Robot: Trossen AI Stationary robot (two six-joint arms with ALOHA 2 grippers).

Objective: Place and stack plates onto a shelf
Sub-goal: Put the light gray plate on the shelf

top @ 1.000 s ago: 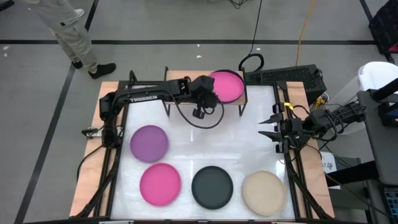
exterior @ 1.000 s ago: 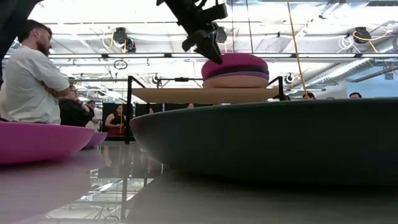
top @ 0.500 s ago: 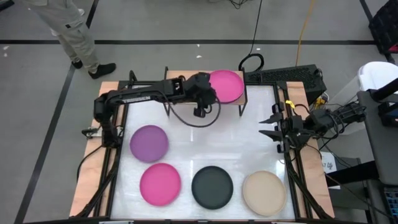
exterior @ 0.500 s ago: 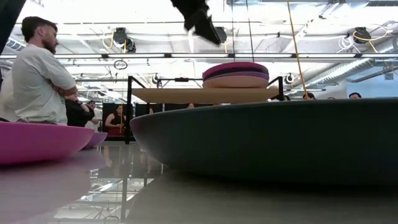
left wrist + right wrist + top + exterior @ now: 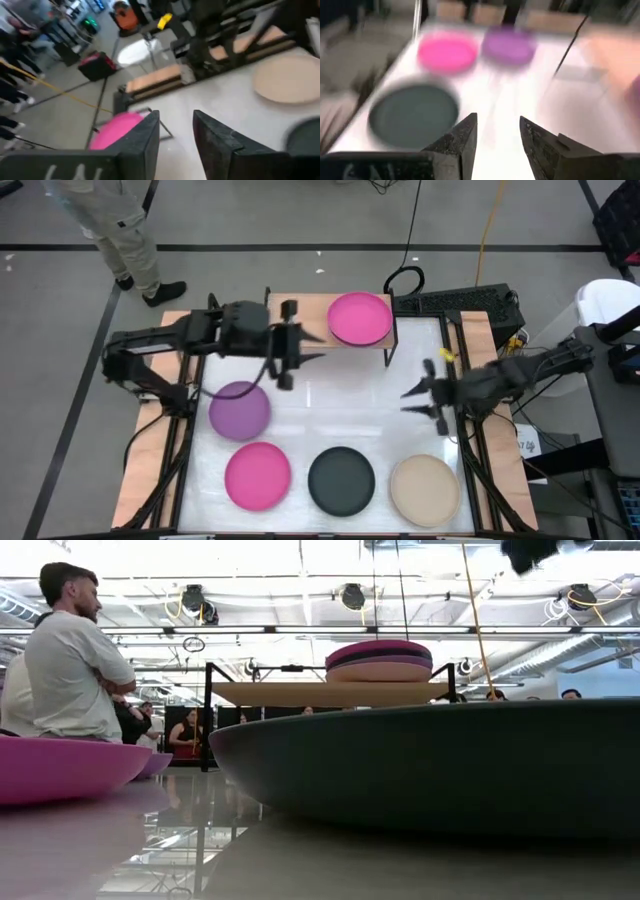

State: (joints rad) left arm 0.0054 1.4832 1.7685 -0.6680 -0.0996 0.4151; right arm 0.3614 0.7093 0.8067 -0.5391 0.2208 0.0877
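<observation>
4 plates [image 5: 258, 476] left on desk [image 5: 330, 410]; left hand [image 5: 298, 358] and right hand [image 5: 420, 392] open, empty; sloppy grip could topple shelf [image 5: 310, 315] stack [image 5: 360, 318].

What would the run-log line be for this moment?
shelf: stack, hot pink plate on top | left gripper: open, empty, above table beside shelf | right gripper: open, empty | table: four plates

The shelf [image 5: 315, 320] stands at the far edge, bearing a stack of plates [image 5: 379, 659] on its right half, hot pink on top. Four lie flat and apart on the table: purple [image 5: 240, 409], pink [image 5: 258, 476], black [image 5: 341, 480], beige [image 5: 424, 490].
</observation>
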